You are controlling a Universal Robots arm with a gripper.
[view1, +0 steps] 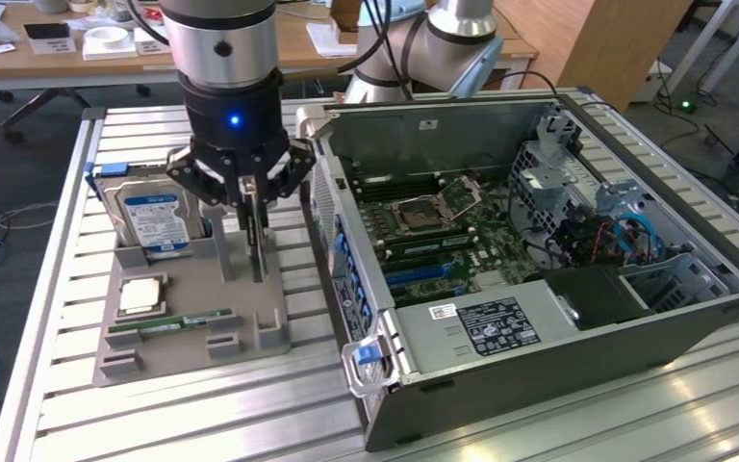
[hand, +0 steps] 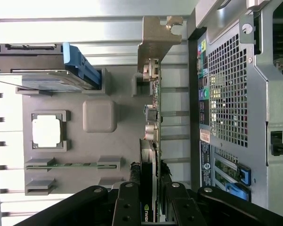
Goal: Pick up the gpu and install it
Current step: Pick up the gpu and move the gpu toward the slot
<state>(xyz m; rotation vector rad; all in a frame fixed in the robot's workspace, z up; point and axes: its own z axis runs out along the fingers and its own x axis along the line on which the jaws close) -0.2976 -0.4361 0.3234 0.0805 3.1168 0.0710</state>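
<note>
pick-up in hand: the end effector (view1: 251, 197) grips the upright gpu (hand: 154, 101) at the grey holder (view1: 196, 289); whether it is held up clear of it, cannot tell.

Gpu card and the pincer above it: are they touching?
Yes: the wrist view shows the pincer closed on the gpu.

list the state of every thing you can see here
gripper, shut on the gpu
gpu, upright on edge at the tray; lifted or not, cannot tell
hard drive, standing in its tray slot
cpu, flat in its tray recess
ram, on edge in its tray slot
case, on its side, panel off, inside open
</note>
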